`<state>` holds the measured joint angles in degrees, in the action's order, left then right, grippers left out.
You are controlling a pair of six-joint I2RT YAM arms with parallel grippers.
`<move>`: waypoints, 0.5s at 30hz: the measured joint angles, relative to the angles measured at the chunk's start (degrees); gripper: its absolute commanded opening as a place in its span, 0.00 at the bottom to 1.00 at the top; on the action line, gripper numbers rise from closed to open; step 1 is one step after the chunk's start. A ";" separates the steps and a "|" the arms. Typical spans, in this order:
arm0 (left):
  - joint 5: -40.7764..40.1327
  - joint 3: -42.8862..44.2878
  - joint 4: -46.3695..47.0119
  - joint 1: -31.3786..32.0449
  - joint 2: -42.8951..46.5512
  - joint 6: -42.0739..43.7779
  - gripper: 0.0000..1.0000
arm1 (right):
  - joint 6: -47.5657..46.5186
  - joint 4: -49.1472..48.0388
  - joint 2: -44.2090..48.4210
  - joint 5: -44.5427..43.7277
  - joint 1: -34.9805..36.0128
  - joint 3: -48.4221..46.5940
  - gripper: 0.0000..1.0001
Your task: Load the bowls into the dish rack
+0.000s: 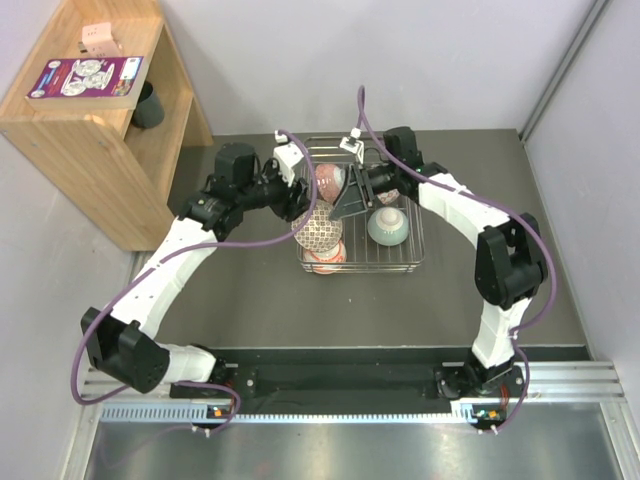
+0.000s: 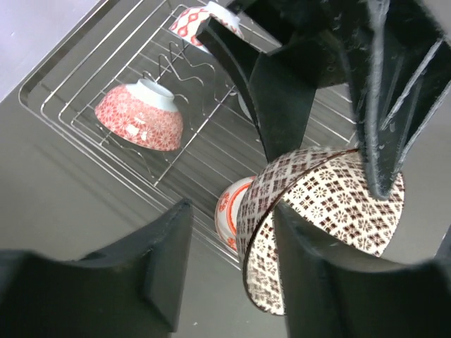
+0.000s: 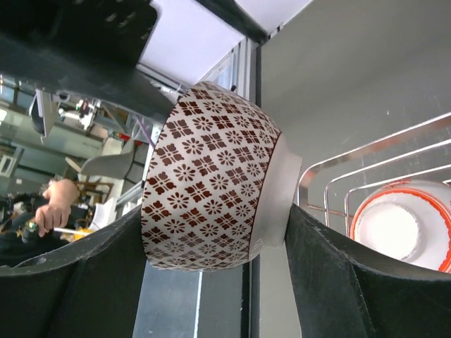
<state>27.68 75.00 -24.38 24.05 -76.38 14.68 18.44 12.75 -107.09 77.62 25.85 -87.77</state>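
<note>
1. The right gripper [image 3: 211, 211] pinches the brown mesh bowl [image 3: 208, 186]: 1 finger is on the rim side and the other is on the foot.
2. The left gripper [image 2: 232, 225] has its jaws spread. 1 finger lies just beside the bowl's rim; contact cannot be told.
3. The brown mesh bowl hangs on its side above the near left part of the dish rack [image 1: 412, 205].
4. In the rack are 3 bowls in clear view: a red floral bowl [image 2: 141, 116], tilted; a mint green bowl [image 1: 388, 227]; and an orange-ringed bowl [image 3: 402, 225], showing its foot.
</note>
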 measured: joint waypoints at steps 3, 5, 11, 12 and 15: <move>0.61 0.00 0.76 0.02 0.00 -0.07 0.63 | 0.68 -0.11 0.00 -1.11 -0.02 1.18 0.00; 0.96 0.00 1.07 0.04 0.00 -0.04 0.63 | 0.94 -0.48 0.00 -2.21 -0.11 1.62 0.00; 0.96 0.00 1.27 0.04 0.00 -0.07 0.78 | 1.40 -1.20 0.00 -6.56 -0.37 2.29 0.00; 0.90 0.00 1.27 0.04 0.00 -0.02 0.90 | 1.42 -1.18 0.00 -7.45 -0.48 2.29 0.00; 0.15 0.00 1.25 -0.02 0.00 -0.24 0.99 | 1.38 -1.18 0.00 -9.88 -0.96 2.29 0.00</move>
<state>27.83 75.00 -23.14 24.03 -76.38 14.44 19.81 11.57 -107.09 67.75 24.88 -85.47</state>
